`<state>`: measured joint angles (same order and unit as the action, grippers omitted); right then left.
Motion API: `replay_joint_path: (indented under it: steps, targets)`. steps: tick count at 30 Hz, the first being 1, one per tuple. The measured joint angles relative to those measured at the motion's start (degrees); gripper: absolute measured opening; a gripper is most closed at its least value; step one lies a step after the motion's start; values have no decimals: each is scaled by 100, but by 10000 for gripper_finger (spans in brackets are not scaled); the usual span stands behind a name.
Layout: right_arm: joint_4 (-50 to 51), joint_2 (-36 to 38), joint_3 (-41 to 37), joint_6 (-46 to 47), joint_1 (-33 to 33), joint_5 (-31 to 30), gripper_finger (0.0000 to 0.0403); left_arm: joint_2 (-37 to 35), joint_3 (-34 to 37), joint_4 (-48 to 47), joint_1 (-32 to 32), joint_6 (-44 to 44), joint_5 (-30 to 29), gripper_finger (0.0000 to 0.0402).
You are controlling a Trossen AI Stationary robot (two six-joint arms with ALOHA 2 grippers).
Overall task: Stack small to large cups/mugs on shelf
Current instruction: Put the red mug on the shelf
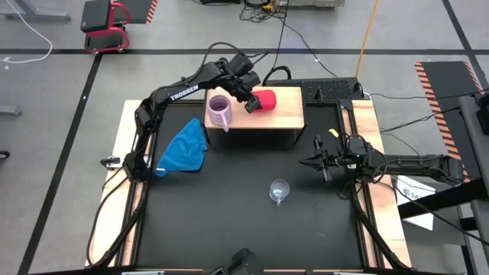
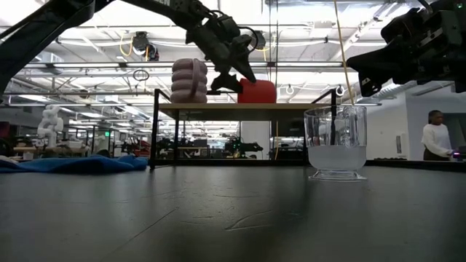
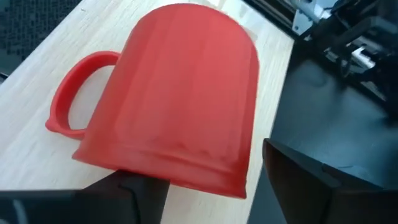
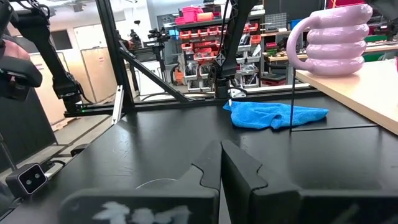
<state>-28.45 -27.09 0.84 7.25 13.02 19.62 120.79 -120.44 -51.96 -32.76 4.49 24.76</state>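
There, on the shelf (image 1: 279, 114), the red mug (image 1: 264, 100) lay on its side, its handle to one side. The left gripper (image 1: 250, 98) stood at it with fingers spread wide, one on each side of the mug's rim end, not closed on it. The pink mug (image 1: 218, 111) stood upright on the shelf just beside the gripper. A blue cloth (image 1: 183, 147) lay on the table off the shelf's pink-mug end. The glass cup (image 1: 280, 189) stood in front of the shelf, well apart. The right gripper (image 1: 321, 162) waited beyond the shelf's other end, fingers pressed together, empty.
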Motion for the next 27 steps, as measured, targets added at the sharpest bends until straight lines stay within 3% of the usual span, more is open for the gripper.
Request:
replay_joint_path:
  steps: [3,11,21,27]
  targets:
    - [0,1,0,-1,0,0,0,0,0,2,56,-161,-103,204]
    - [0,2,0,49,0,0,0,0,0,-64,73,-555,-217,22]
    - [0,2,-2,62,0,0,0,-73,-15,-630,178,-1730,-474,8]
    - [-2,2,0,63,0,0,0,-162,-371,-1661,248,-2722,-1161,7]
